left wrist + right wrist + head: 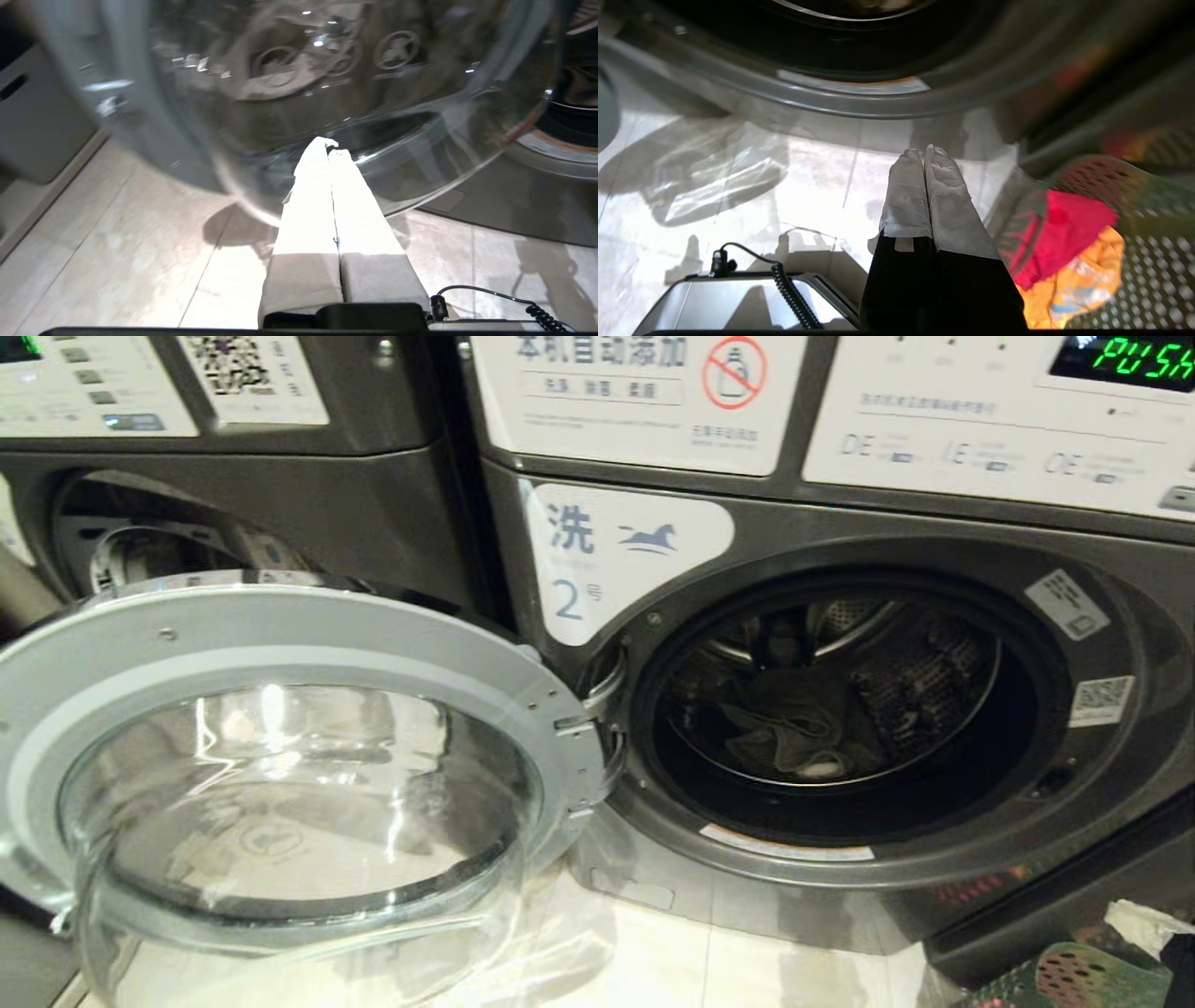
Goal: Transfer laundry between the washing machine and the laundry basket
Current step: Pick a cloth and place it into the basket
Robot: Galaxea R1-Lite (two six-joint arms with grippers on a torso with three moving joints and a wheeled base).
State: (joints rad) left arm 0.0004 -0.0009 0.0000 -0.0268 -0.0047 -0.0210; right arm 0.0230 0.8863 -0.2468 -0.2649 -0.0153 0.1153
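Observation:
The washing machine (840,700) marked 2 stands with its round glass door (280,775) swung wide open to the left. Dark laundry (794,728) lies in the drum. The green perforated laundry basket (1074,975) sits on the floor at the lower right; in the right wrist view the basket (1148,261) holds a red garment (1064,233) and an orange one (1078,280). My right gripper (924,151) is shut and empty, low over the floor below the drum opening, left of the basket. My left gripper (329,147) is shut and empty, just under the door glass (327,79).
A second machine (233,476) stands to the left behind the open door. The open door juts out over the pale tiled floor (700,961). In the head view, the white-wrapped fingertips of my right gripper show by the basket's rim. A coiled cable (794,298) runs near my right wrist.

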